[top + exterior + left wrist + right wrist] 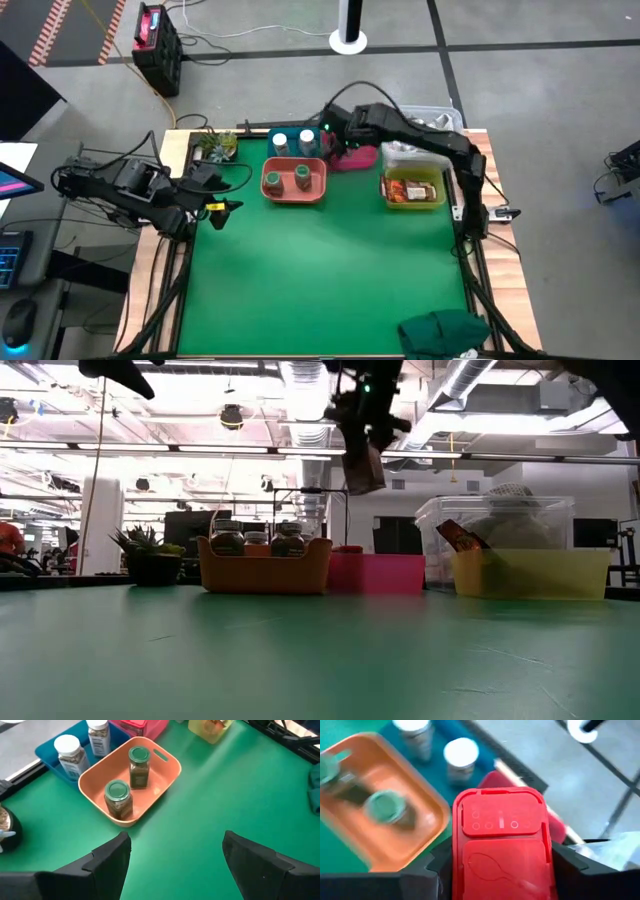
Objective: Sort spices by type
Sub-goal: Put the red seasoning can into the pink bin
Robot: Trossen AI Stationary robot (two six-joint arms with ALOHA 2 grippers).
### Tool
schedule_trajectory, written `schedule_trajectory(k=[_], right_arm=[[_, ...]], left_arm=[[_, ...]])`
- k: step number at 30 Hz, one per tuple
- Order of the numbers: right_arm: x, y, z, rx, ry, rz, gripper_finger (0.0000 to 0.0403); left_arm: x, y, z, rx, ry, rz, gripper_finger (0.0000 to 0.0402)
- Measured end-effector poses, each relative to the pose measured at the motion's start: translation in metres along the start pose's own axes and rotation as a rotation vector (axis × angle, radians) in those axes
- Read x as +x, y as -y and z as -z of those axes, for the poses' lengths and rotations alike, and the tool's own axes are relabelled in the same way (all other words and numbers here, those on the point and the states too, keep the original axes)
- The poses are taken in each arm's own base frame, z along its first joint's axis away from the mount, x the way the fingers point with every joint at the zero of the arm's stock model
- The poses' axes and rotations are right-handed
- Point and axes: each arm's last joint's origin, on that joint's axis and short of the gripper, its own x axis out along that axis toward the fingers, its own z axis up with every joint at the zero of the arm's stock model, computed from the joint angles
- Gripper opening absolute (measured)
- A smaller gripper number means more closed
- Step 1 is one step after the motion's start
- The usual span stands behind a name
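Right gripper, at upper centre of the high view, is clamped on a red spice block, long axis running along the fingers, poised above the pink tray; release lies directly below. Left gripper, at left over the desk, waits with fingers apart, farther off.

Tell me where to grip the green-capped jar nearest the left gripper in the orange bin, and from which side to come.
Judging from the left wrist view, take the green-capped jar by its round cap, coming straight down from above. It stands upright in the orange bin, whose wall leaves most of its body in view, and the second jar sits close beside it. The left gripper is open over bare mat.
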Motion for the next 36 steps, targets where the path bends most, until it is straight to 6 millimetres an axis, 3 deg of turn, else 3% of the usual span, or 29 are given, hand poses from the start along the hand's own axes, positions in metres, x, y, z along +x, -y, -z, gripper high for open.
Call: schedule_trajectory(k=[7, 13, 22, 36], right_arm=[[0.04, 0.039, -0.019, 0.113, 0.007, 0.11, 0.0234], [0.097, 0.061, -0.018, 0.186, -0.132, 0.155, 0.0234], [0.139, 0.05, -0.013, 0.217, -0.178, 0.159, 0.0235], [0.165, 0.047, 0.001, 0.273, -0.214, 0.23, 0.0235]], left_arm=[[0.0, 0.003, 0.001, 0.006, 0.001, 0.005, 0.0302], [0.0, 0.003, 0.001, 0.01, 0.004, 0.0, 0.0302], [0.0, 0.002, 0.002, 0.026, 0.003, -0.001, 0.0302], [0.0, 0.002, 0.002, 0.027, 0.002, -0.001, 0.0302]])
